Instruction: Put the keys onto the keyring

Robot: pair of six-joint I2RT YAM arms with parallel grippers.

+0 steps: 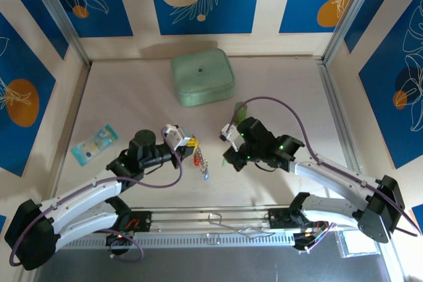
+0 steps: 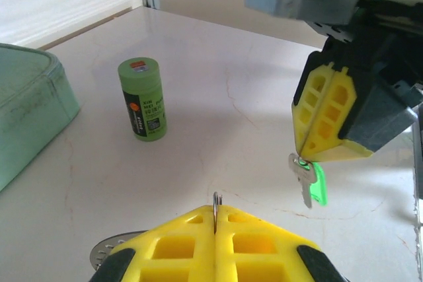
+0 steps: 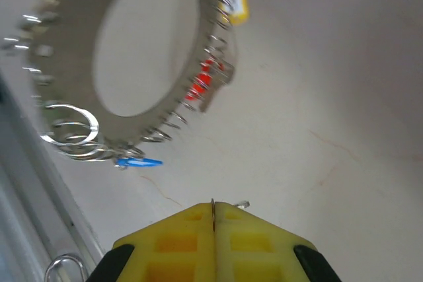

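My left gripper (image 1: 190, 143) is shut on the keyring (image 3: 142, 64), a silvery flat ring edged with wire coils. A thin loop of it pokes up between my shut yellow fingers (image 2: 216, 206). The red key (image 3: 201, 85), the yellow key (image 3: 236, 1) and the blue key (image 3: 135, 161) hang from its coils (image 1: 200, 161), dangling below the left gripper. My right gripper (image 2: 310, 153) is shut on the green key (image 2: 312, 181), which hangs blade-down just right of the left fingertips. In the right wrist view the key's thin wire loop sits between the shut fingers (image 3: 213, 214).
An upright green cylinder (image 2: 142, 98) stands on the table behind the grippers, partly hidden in the top view (image 1: 241, 111). The mint-green case (image 1: 203, 77) lies at the back. A blue and white packet (image 1: 94, 143) lies at the left. A metal rail (image 1: 218, 219) runs along the near edge.
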